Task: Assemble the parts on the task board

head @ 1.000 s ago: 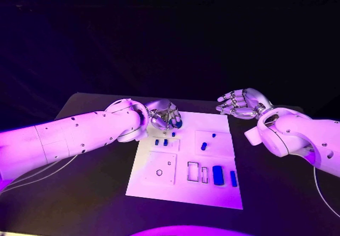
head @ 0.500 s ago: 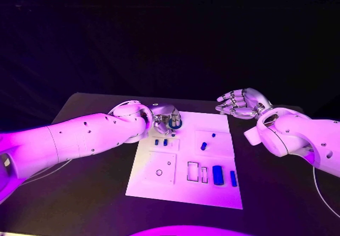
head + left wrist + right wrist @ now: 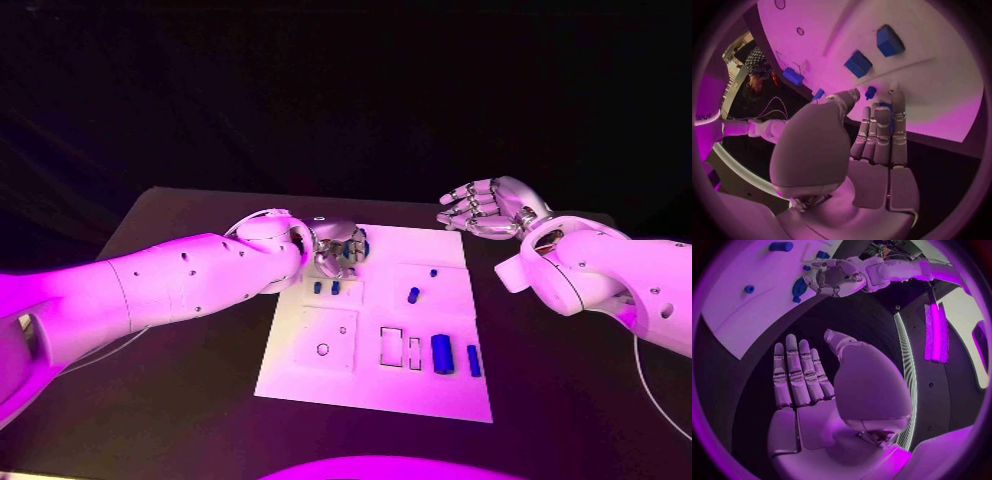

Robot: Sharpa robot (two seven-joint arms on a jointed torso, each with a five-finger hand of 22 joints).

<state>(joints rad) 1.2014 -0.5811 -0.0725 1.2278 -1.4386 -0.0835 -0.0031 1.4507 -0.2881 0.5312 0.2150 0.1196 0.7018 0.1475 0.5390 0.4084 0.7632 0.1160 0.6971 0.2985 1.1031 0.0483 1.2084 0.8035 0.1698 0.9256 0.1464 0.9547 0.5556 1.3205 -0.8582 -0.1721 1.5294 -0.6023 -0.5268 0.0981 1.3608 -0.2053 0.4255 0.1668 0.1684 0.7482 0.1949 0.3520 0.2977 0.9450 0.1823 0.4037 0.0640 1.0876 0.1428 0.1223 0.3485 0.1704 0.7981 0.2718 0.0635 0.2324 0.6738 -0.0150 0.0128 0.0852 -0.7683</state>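
Note:
The white task board (image 3: 368, 385) lies in the middle of the black table. My left hand (image 3: 335, 250) hovers over the board's far left corner, fingers part open and empty beside a blue part (image 3: 884, 108); the right wrist view shows that same part (image 3: 799, 287) outside the hand. Just in front of the hand, two small blue pieces (image 3: 326, 288) stand in the board. A blue peg (image 3: 414, 295) sits farther right, and two blue bars (image 3: 443, 355) lie near the front right. My right hand (image 3: 488, 210) hangs above the table beyond the board's far right corner, fingers spread and holding nothing.
Outlined slots (image 3: 392, 345) and a small ring mark (image 3: 322, 349) show on the board's front half. Black table (image 3: 173, 400) surrounds the board on all sides. My left forearm (image 3: 188, 285) crosses the table's left part.
My left arm has reached farther in, and its hand has sunk a little toward the board's far left corner. The right hand has barely moved.

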